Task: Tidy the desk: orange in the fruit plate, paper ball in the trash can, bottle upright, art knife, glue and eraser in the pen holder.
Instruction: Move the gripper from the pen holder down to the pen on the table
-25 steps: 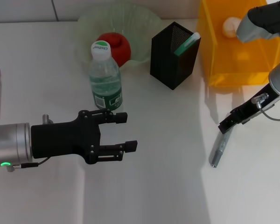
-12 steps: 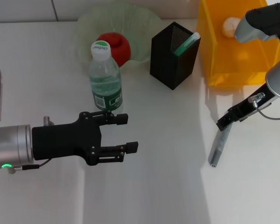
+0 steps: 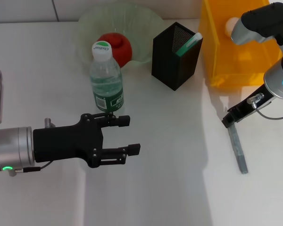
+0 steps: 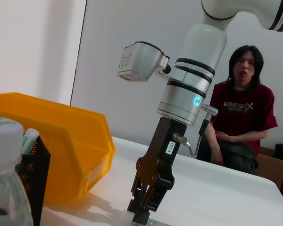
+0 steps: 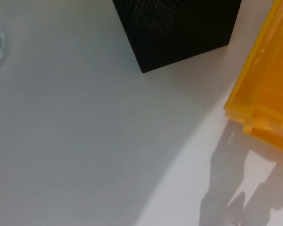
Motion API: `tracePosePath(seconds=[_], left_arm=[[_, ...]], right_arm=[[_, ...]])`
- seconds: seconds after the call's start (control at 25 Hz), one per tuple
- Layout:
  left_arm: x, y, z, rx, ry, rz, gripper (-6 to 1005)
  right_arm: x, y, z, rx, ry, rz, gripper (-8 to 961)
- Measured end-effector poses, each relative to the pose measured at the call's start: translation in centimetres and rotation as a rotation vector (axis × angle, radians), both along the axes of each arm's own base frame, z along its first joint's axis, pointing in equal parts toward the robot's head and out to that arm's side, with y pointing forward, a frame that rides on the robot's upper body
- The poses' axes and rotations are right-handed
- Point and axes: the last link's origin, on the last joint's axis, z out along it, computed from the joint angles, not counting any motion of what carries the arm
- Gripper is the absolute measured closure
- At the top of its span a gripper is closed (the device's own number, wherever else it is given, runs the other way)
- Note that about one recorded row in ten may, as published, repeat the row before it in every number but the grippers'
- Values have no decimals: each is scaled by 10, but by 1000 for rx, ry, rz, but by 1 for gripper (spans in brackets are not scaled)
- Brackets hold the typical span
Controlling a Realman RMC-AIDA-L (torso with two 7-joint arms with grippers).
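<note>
In the head view the grey art knife [image 3: 237, 147] slants across the table at the right. My right gripper [image 3: 229, 120] is half open around its upper end; the left wrist view shows that gripper [image 4: 142, 213] pointing down at the table with its fingers apart. The clear bottle [image 3: 106, 77] stands upright with its white cap on. Just in front of the bottle my left gripper [image 3: 133, 135] hovers open and holds nothing. The orange [image 3: 117, 47] lies in the green glass fruit plate [image 3: 146, 23]. A green and white stick [image 3: 189, 43] leans in the black mesh pen holder [image 3: 174, 61]. The paper ball [image 3: 234, 26] sits in the yellow trash can [image 3: 236, 70].
The pen holder [image 5: 179, 28] and a corner of the yellow trash can [image 5: 269, 94] fill the far side of the right wrist view. A seated person [image 4: 243, 122] is behind the table. Bare white table [image 3: 170, 188] lies between my two grippers.
The art knife has swung about its upper end, from pointing down-left to pointing down-right. The right arm has shifted slightly. My left gripper has stayed put and open.
</note>
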Motion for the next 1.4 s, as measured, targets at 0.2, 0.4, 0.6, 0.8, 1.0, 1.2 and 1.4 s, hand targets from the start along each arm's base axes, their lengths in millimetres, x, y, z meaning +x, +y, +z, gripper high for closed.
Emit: tracePosePath(seconds=[0.2,0.4,0.6,0.8,1.0,1.2,1.4], left_arm=[[0,0,0,0,0,1,234],[-1,-1,-1,1,0,2,234],[0,-1,-1,1,0,0,234],[0,-1,-1,0,-2,-1,234],[0,-1,0,-3,-5,-1,234],[0,-1,0,-3,-5,-2,234],[1,-1,0,-3,-5,-3,234]], right_arm=[[0,0,-1,-3,-1,-3,615],[0,0,-2,-5,-1,-4,639],[-1,0,-2,-9,4,0,685],[-2,-1,-2,-15,5,2,762],[-2,-1,-1,-25,4,8,836],[-2,-2,-1,-27,3,12,873],[-1,-3,0,-37,2,13,875]])
